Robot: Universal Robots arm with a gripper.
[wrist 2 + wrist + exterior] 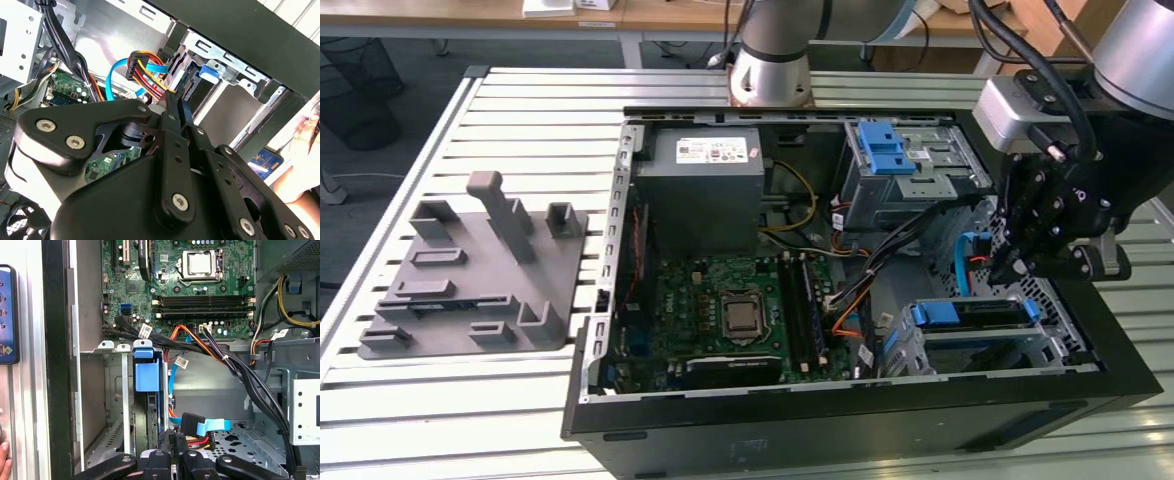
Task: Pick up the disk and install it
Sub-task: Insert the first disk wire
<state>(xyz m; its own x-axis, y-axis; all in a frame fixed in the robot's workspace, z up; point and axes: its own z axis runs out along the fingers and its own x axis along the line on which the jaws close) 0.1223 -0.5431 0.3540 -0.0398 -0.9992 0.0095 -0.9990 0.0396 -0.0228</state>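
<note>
Two black fingers of the gripper are closed against each other, with nothing seen between them. They sit inside the open computer case, toward the exterior view's right. The tips are just beside a black connector on a flat blue cable. Close by, the disk stands on edge, seated in the drive cage (its blue tab sits at the cage mouth). Bundled black and orange wires run from that corner toward the motherboard. A person's hand is just outside the case wall. A grey fixture lies well apart on the slatted table, toward the exterior view's left.
</note>
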